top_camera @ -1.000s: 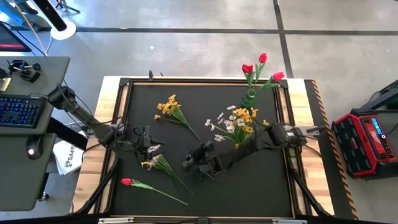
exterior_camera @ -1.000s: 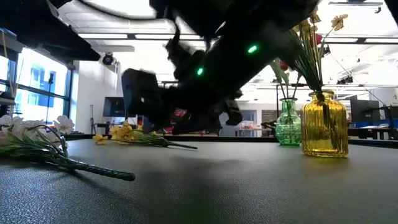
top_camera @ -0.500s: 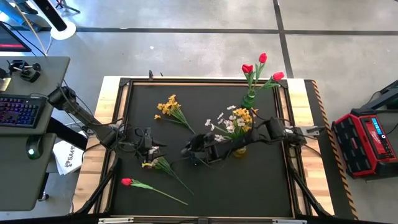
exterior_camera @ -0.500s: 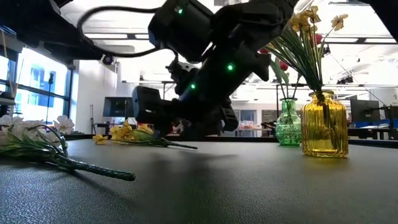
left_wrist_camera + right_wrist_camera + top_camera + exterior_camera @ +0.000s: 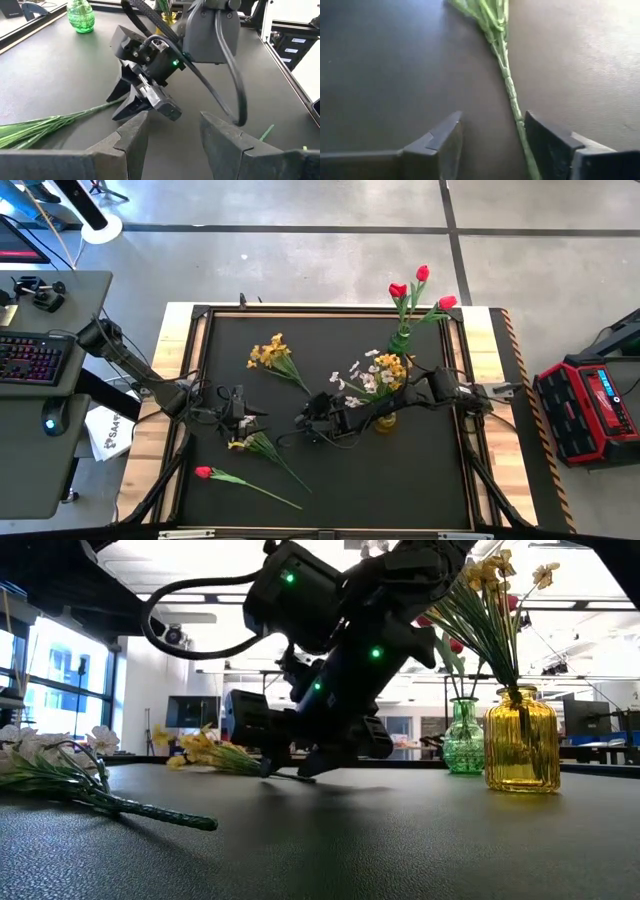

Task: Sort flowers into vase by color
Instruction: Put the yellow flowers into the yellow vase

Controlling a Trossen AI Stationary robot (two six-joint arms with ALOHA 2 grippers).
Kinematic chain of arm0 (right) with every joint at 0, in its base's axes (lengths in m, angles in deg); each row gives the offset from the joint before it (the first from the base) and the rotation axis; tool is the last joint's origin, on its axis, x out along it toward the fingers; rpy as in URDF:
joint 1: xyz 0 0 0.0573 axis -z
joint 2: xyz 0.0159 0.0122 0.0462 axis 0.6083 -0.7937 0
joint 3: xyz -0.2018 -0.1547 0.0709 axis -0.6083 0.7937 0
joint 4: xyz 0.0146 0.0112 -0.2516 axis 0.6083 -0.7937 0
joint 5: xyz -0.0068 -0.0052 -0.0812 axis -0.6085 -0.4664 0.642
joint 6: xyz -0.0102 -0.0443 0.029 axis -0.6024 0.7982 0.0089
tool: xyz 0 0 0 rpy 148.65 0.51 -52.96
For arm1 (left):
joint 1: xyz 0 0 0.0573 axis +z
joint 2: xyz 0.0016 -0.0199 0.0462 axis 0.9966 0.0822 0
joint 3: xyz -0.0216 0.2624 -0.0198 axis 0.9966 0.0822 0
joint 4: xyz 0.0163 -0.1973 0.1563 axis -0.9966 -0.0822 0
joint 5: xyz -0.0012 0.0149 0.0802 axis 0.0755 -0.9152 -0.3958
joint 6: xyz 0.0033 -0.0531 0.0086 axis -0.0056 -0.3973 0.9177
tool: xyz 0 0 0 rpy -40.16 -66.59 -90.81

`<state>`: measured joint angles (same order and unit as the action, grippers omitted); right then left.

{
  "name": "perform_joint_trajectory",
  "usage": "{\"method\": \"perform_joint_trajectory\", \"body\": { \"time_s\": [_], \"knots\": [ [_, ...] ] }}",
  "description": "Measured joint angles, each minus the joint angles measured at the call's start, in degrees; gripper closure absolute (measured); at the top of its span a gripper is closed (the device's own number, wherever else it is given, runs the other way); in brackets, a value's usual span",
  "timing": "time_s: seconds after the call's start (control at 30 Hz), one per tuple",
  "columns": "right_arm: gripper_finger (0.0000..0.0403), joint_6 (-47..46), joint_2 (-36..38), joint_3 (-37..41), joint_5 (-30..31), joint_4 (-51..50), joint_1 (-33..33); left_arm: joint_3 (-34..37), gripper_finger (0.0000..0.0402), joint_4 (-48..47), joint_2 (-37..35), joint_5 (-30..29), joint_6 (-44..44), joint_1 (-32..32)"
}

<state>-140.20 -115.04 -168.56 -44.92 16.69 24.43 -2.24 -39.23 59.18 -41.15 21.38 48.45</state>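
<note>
Black table mat (image 5: 420, 480) in a pale wood frame (image 5: 487, 430). Red tulips (image 5: 420, 288) sit in a green glass vase (image 5: 463, 737); yellow and white blossoms (image 5: 378, 373) in an amber ribbed vase (image 5: 522, 740). Loose yellow sprig (image 5: 270, 354), white sprig (image 5: 247, 437) and red tulip (image 5: 205, 472), all green-stemmed.

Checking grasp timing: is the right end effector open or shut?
Open: the right end effector shows a gap between its fingers, with the yellow flower's stem lying there.

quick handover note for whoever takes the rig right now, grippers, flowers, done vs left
Right gripper: open, low at mid-table, straddling the stem end of the loose yellow flower.
Left gripper: open, waiting near the white flower.
Done: red flowers in the green vase; yellow and white sprays in the yellow vase.
Left: the loose yellow flower, the white flower, the red flower at the near edge.
</note>
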Motion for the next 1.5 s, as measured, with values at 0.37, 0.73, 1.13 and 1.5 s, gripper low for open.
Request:
{"method": "perform_joint_trajectory", "body": {
  "time_s": [0.37,0.73,1.13,1.5],
  "knots": [
    [0.0304,2.26,0.0,-0.22,-7.12,5.86,-1.79,0.0,0.0241,-0.01,0.0,0.0,0.0,0.0],
    [0.0349,0.87,-0.17,-7.71,-8.52,-4.7,-8.32,0.0,0.0241,-0.03,0.0,0.02,0.02,0.0],
    [0.0327,7.27,-0.96,-9.42,1.76,-2.35,-8.62,-0.02,0.0241,-0.06,-0.02,0.02,0.07,0.0],
    [0.0255,7.82,-3.03,-9.33,-7.0,-1.39,-3.73,-0.02,0.0241,-0.07,-0.02,0.5,0.04,0.0]
  ]
}}
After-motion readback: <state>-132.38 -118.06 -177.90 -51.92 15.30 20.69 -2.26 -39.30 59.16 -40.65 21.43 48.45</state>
